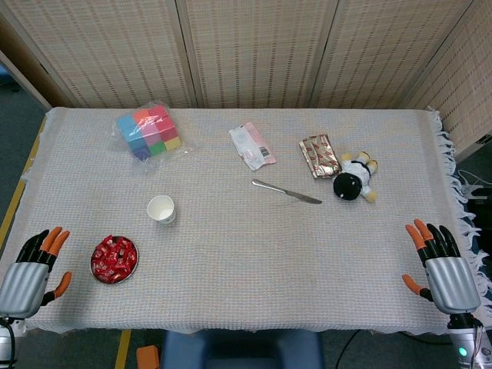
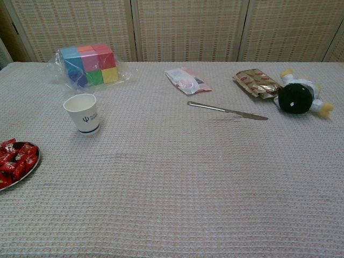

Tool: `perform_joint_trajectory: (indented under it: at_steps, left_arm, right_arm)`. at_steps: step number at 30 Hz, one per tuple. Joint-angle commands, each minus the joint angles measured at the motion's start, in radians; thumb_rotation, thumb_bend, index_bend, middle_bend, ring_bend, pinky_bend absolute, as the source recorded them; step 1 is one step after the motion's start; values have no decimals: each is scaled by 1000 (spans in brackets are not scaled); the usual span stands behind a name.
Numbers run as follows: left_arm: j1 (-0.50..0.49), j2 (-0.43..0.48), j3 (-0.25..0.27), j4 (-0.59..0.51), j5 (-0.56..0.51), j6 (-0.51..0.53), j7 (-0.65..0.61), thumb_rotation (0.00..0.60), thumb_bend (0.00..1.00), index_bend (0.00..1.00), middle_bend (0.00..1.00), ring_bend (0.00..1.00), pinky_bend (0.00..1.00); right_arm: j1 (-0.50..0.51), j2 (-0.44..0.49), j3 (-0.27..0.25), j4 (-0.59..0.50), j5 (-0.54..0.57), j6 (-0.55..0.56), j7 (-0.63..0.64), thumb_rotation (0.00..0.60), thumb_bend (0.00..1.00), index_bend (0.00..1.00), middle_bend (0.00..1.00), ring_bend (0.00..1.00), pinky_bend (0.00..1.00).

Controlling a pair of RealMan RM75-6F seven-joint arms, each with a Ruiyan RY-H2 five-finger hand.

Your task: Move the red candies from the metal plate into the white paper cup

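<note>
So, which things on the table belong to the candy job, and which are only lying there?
For the job:
- red candies
- metal plate
- white paper cup
- left robot hand, open, nearest the plate
- right robot hand, open

Just lying about:
- coloured blocks in plastic wrap
- pink-and-white packet
- metal knife
- gold-and-red packet
- small plush toy

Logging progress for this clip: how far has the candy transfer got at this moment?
Nothing looks done yet. The red candies are all piled on the metal plate, and the white paper cup looks empty in the chest view. Nothing is in hand: the left hand and right hand hover open over the table's near corners. The whole transfer is left.
</note>
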Motion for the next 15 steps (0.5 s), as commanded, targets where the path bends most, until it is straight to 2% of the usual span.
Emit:
perform_joint_trajectory:
  at_steps: [1,9,11,15]
  left_arm:
    - [-1,-2,3,-2,-1,-4,5,600,408,0,0,0,115]
    - [-1,-22,20,-9,20,-11,45,600,409,0,0,0,217]
    - [-4,-32,33,-12,38,-21,63,600,410,0,0,0,267]
    - [-31,-94,51,-22,14,-120,223,600,415,0,0,0,402]
  right_arm:
    - [-6,3,-1,-6,-15,16,2,600,115,0,0,0,0]
    - [-21,12,-2,-7,-33,49,25,600,116,0,0,0,0]
    - [-22,13,0,-5,-32,52,29,600,116,0,0,0,0]
    - [-17,10,4,-6,-18,31,17,600,115,0,0,0,0]
